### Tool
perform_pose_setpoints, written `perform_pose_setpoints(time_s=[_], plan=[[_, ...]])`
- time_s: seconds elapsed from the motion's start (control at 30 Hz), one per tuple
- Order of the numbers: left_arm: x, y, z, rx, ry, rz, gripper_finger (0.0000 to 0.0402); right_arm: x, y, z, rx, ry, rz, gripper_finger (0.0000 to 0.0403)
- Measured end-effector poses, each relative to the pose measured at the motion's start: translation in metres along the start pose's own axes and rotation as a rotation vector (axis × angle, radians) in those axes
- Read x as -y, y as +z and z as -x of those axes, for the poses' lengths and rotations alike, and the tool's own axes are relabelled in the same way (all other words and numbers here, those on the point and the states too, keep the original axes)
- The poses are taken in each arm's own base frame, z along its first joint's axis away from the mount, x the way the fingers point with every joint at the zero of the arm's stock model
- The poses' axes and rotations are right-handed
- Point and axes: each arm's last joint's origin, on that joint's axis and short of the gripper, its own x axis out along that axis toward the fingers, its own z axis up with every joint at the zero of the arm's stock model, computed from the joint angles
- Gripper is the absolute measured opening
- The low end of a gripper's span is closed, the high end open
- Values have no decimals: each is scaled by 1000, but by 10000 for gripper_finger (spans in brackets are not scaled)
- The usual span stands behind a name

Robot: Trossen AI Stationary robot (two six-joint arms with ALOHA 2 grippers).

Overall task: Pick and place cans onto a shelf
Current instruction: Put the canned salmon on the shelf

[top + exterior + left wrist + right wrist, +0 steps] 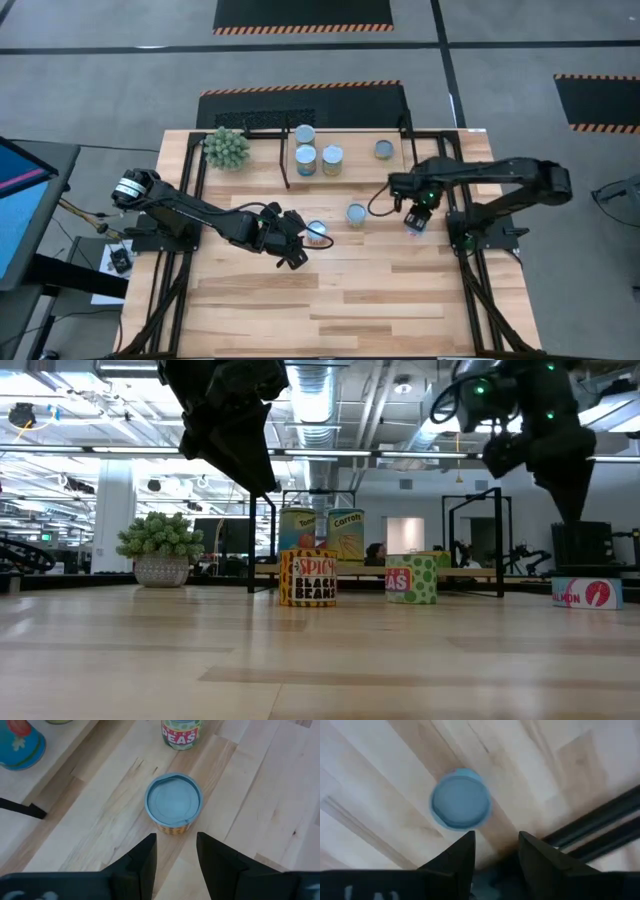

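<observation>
High view shows four cans [305,158] on the shelf [345,170] and three left, both open grippers [310,240] empty.

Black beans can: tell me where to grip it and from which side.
Grip the black beans can across its round side wall, coming straight down from above. It stands upright with bare table around it, and the left hand hovers over it, open. The peas can stands apart.

robotics lab: hazard-striped floor mats [303,14], exposed ceiling ducts [340,400]
</observation>
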Motion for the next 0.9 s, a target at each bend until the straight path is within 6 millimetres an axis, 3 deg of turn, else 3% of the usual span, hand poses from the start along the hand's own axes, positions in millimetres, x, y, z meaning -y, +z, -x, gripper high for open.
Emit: perform_pose_setpoints(time_s=[0.33,0.73,0.9], plan=[[0,0,0,0,0,0,128,-24,-3,-41,111,122,-91,169],[0,0,0,0,-1,2,128,-47,-2,-80,53,38,-97,167],[0,0,0,0,-1,2,128,-53,0,-85,29,2,-89,167]])
